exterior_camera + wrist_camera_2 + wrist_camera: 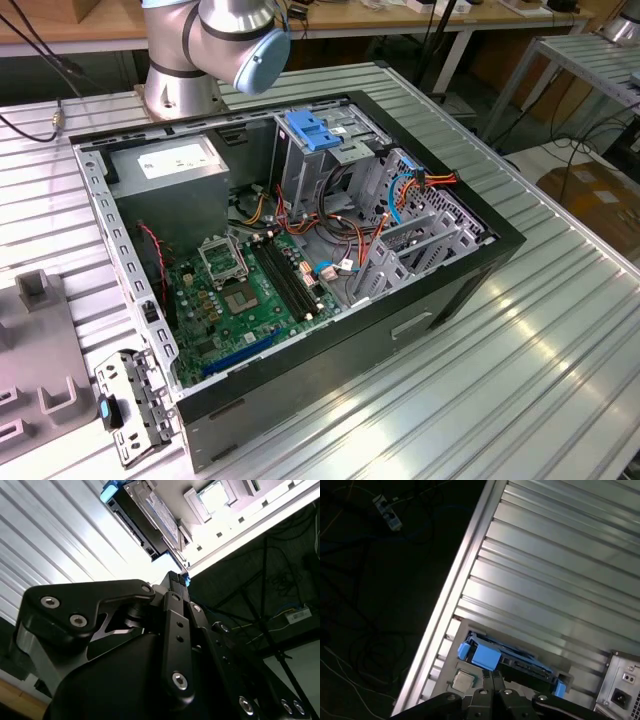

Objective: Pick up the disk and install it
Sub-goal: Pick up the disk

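The disk [522,664] stands on its edge in a grey holder [451,666] near the table's edge, its blue side rails showing at both ends. In the second wrist view the disk [150,511] appears as a dark-edged slab with a pale label face. My gripper [493,676] hangs over the disk, apart from it, with its black fingers together and nothing between them. The second wrist view shows the gripper [176,578] pointing at the disk's near end.
An open computer case [455,300] lies on the ribbed aluminium table [560,380]. It holds a drive cage with a blue bracket [315,130], a power supply [170,165] and a green motherboard [235,295]. Past the table edge [452,597] the floor is dark with cables.
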